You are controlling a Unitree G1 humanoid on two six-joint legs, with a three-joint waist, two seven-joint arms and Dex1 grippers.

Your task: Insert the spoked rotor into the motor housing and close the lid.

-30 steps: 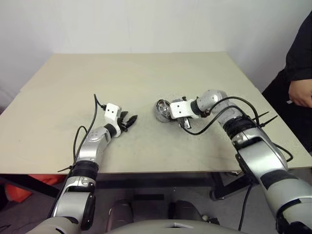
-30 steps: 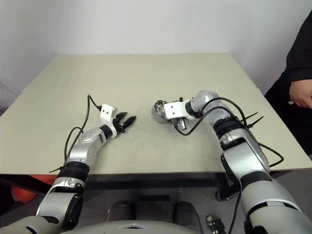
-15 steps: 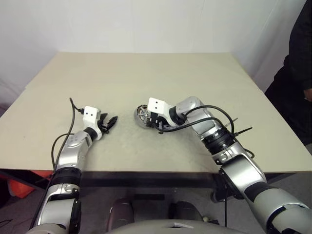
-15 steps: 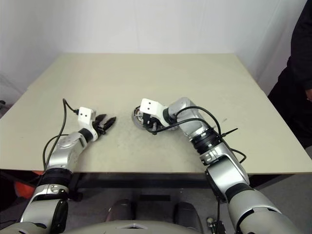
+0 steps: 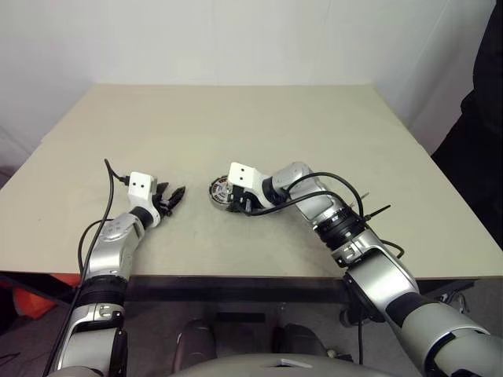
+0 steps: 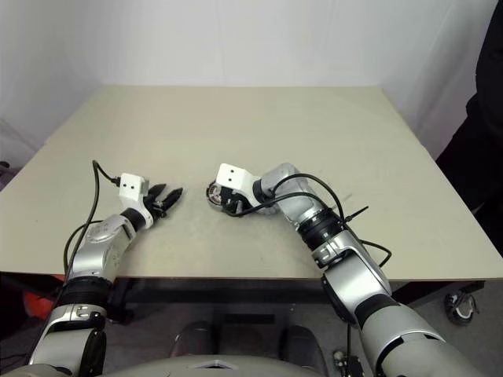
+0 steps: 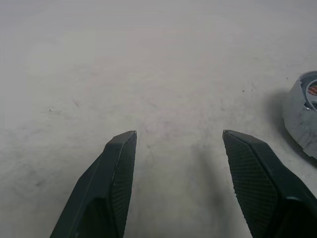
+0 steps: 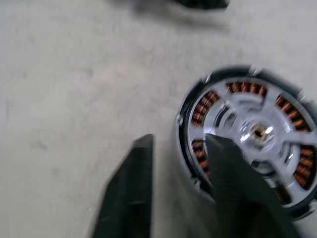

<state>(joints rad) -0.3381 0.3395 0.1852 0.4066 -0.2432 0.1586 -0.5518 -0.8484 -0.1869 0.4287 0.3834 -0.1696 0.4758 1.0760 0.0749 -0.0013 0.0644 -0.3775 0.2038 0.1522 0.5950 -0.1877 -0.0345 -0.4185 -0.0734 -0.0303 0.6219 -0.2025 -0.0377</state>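
The right gripper (image 8: 173, 193) stands with its two black fingers apart, straddling the near wall of the motor housing (image 8: 247, 139), a shallow round grey metal cup with copper-orange windings. One finger lies outside the wall, the other over the inside. They look released, not pinching. The spoked rotor (image 8: 257, 131), a small wheel with dark rim, silver spokes and hub, sits inside the housing under that inner finger and looks seated.

The left gripper (image 7: 176, 163) is splayed open and empty, hovering low over the beige table (image 5: 236, 118), with the housing off to its side, near but apart.

Risks: the inner finger overlaps the rotor, so lifting out at an angle could catch a spoke and pull the rotor up or tilt it. The outer finger could nudge the housing and slide it. The notched grey lid is nowhere I can spot, so closing needs a search first. A person's dark sleeve (image 5: 487, 141) is at the table edge well beyond the right arm.
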